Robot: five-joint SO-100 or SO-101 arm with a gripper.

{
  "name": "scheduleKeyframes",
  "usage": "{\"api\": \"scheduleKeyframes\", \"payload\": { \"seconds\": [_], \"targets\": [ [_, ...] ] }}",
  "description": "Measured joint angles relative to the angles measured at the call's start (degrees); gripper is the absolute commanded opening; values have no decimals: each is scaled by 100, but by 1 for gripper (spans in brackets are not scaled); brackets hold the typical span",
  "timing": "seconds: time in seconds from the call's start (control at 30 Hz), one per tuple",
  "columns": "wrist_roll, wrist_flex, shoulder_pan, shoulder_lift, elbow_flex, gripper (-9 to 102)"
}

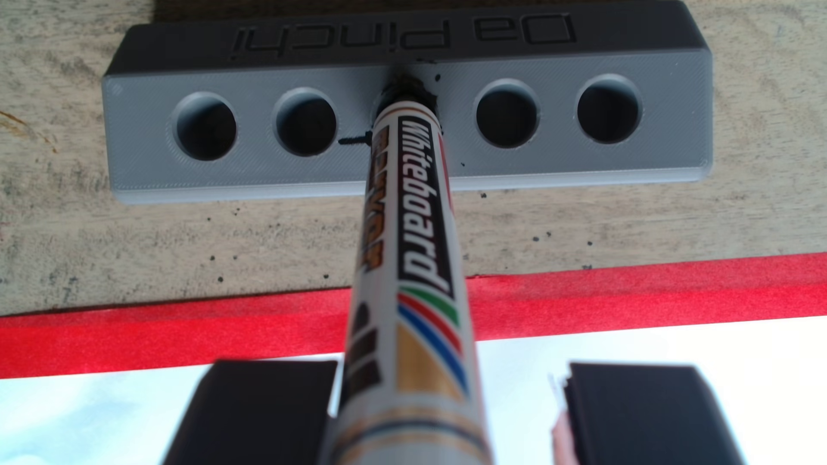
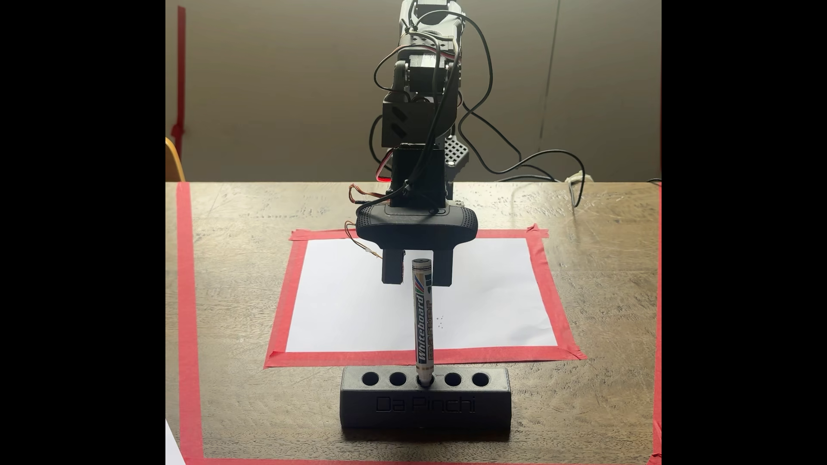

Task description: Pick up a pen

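The fixed view takes in the whole scene: the arm [image 2: 420, 112] reaches down the middle of the frame over a wooden table [image 2: 232, 286], with a white sheet of paper [image 2: 349, 299] bordered in red tape [image 2: 279, 308] behind the pen [image 2: 422, 322]. The pen stands upright, tip down, in the middle hole of a dark five-hole holder [image 2: 425, 404] near the bottom centre, its other end up between the fingers [image 2: 394, 270]. The holder's front face reads "Da Pinchi"; its other four holes hold nothing.

The wrist view looks down the pen's barrel [image 1: 416, 250] from above, showing what the fixed view leaves small: the word "Whiteboard", the green, red and blue diagonal stripes, and dark ink smudges around the middle hole of the holder [image 1: 268, 179], which looks grey here and sits across the top of the frame with its lettering upside down. At the bottom of the frame the fingers [image 1: 264, 411] stand apart. The left one lies just beside or against the barrel, which of the two I cannot tell, and the right one shows a clear gap. The gripper [image 1: 447, 416] is thus spread around the pen's upper end, not clamped.
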Motion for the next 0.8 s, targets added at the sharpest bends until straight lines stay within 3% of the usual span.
{"api": "scheduleKeyframes", "payload": {
  "seconds": [0.8],
  "targets": [
    [0,0,-185,0,-185,98]
  ]
}}
